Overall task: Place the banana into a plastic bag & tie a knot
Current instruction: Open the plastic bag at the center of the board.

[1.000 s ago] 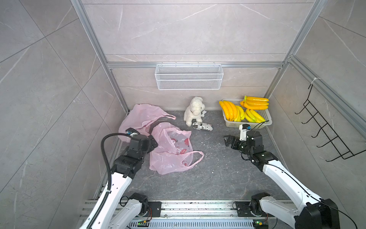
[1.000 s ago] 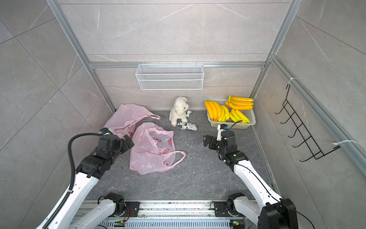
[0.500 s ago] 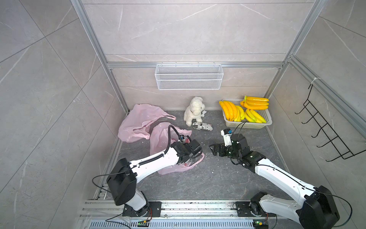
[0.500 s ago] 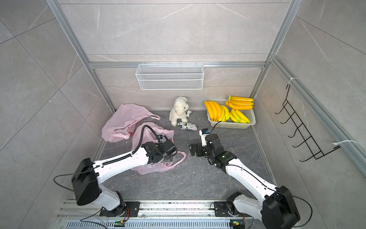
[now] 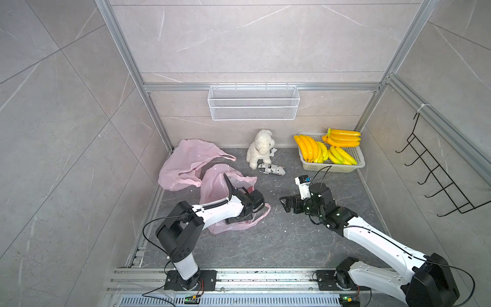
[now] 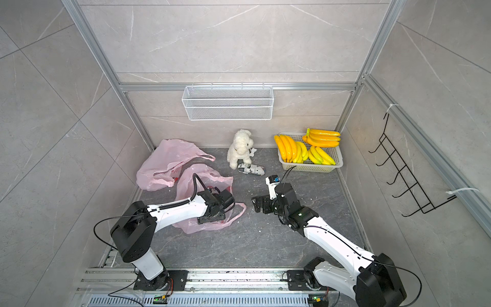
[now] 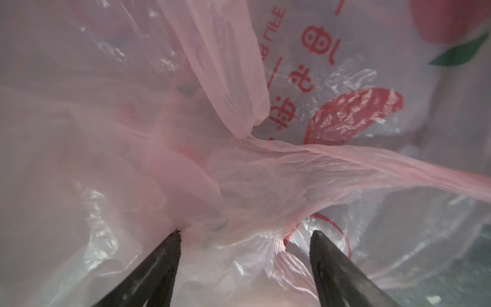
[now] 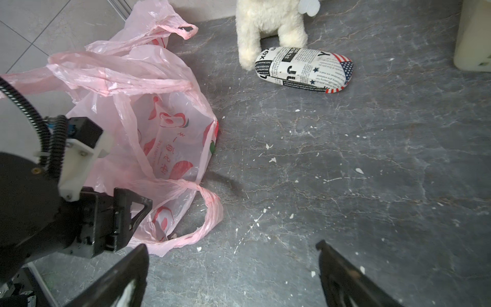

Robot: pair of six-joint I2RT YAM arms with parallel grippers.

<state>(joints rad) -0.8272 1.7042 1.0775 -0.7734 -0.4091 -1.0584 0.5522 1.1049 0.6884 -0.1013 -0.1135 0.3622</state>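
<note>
the left fingers stand apart, low in the left wrist view, pushed into the bag. a bunch of pink film sits between the tips and touches one of them, but it is not clamped. the right fingers are wide with nothing between them, over bare worktop at the middle of both top views, just right of the bag's handle loop.

the step in hand looks like getting hold of the bag's mouth; no banana has been picked up. the bananas all lie in the basket right of centre in both top views, well apart from the bag.

next, the left fingers probably need to pinch one edge of the mouth, not a wad of both walls, and lift it so the opening stays wide. the right fingers would then have to reach back to the basket for one banana.

in both top views the left wrist covers its fingertips, so contact with the film cannot be judged there. the left wrist view is blurred close in. whether the bag holds anything is unclear: the red patches seem to be print. the right wrist view cuts the basket off at its upper right corner and shows no banana. a second bag lies behind, upper left of the first.
</note>
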